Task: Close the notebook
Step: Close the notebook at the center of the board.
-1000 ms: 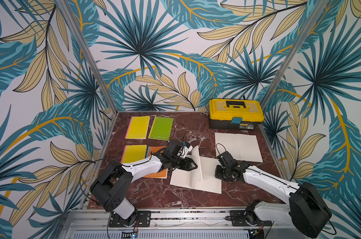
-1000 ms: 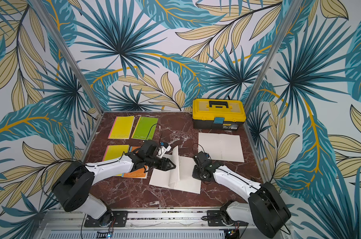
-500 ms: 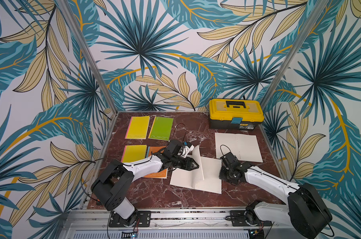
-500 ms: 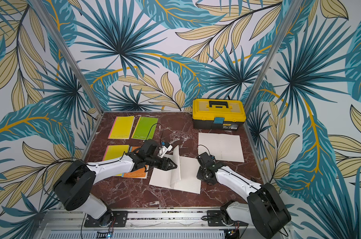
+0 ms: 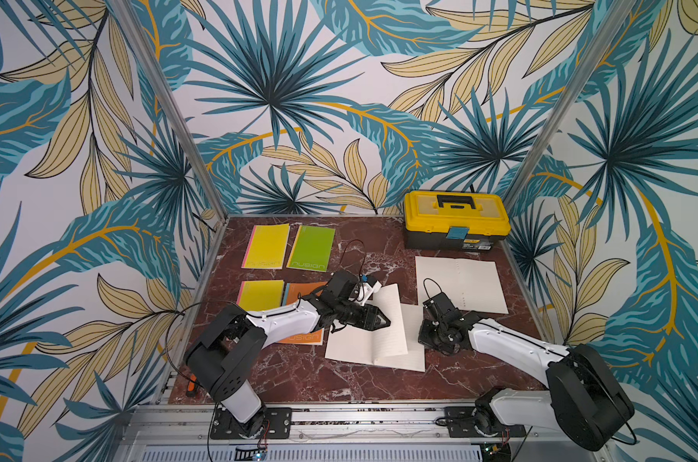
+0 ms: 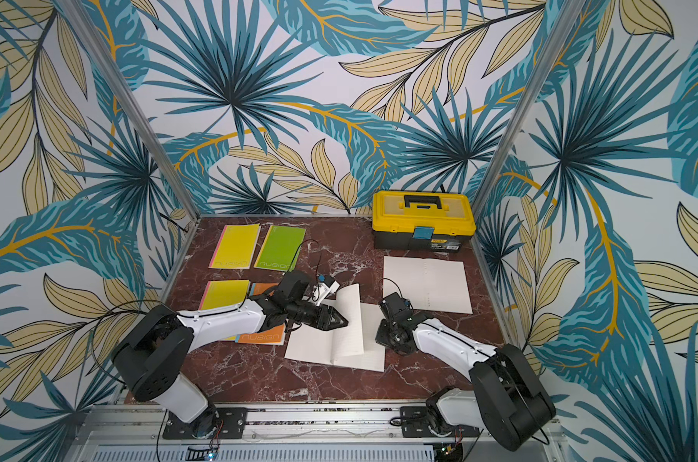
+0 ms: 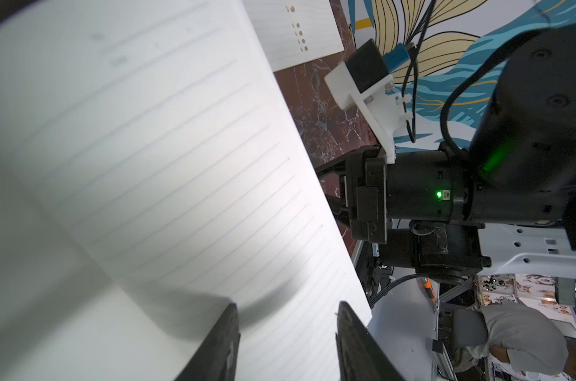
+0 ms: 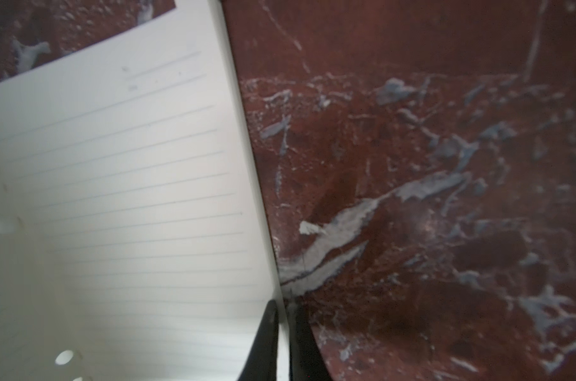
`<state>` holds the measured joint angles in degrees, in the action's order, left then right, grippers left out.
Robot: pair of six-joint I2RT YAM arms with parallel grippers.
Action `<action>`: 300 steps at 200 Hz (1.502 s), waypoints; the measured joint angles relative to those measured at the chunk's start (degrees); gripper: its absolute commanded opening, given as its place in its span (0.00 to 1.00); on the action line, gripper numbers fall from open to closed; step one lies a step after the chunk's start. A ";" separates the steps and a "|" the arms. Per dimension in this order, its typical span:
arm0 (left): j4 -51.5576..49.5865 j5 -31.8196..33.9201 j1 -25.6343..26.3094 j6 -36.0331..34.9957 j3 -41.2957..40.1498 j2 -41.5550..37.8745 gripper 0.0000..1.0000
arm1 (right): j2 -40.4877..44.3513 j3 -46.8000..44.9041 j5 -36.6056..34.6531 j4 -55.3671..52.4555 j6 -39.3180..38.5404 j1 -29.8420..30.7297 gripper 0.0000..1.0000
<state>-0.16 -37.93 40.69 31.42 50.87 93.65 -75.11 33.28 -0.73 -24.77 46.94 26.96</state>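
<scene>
Both top views looked down from high in front, covering the whole worktop (image 5: pixel 299 380) around the notebook (image 5: pixel 363 344). Each wrist view sat near the notebook's lined pages.

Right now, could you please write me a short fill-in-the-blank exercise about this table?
The toolbox at the back is ____ with a black handle.
The lined notebook nearest the front edge lies ____.
The closed notebook partly under the left arm is ____.
Missing words: yellow; open; orange.
</scene>
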 measured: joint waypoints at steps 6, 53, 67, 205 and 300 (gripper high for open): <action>-0.52 0.72 0.00 -0.09 0.09 0.00 0.46 | 0.00 0.00 0.11 0.09 0.00 0.00 0.11; -3.56 4.55 0.00 -0.59 0.20 0.15 0.46 | 0.00 0.00 0.13 0.13 0.00 0.00 0.11; -4.20 5.20 0.00 -0.81 0.20 0.39 0.45 | 0.00 -0.02 0.15 0.15 0.00 0.00 0.11; -4.72 5.33 0.00 -0.92 0.90 4.31 0.45 | 1.31 -0.17 2.86 2.84 0.13 -0.85 0.13; -3.04 4.02 0.00 0.15 1.01 8.63 0.45 | 9.20 4.46 -0.52 -7.21 -3.30 -2.78 0.13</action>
<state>-3.20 -33.91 40.69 31.57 51.88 102.28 -65.91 37.74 -1.26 -31.99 43.64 24.18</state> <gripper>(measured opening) 0.445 0.130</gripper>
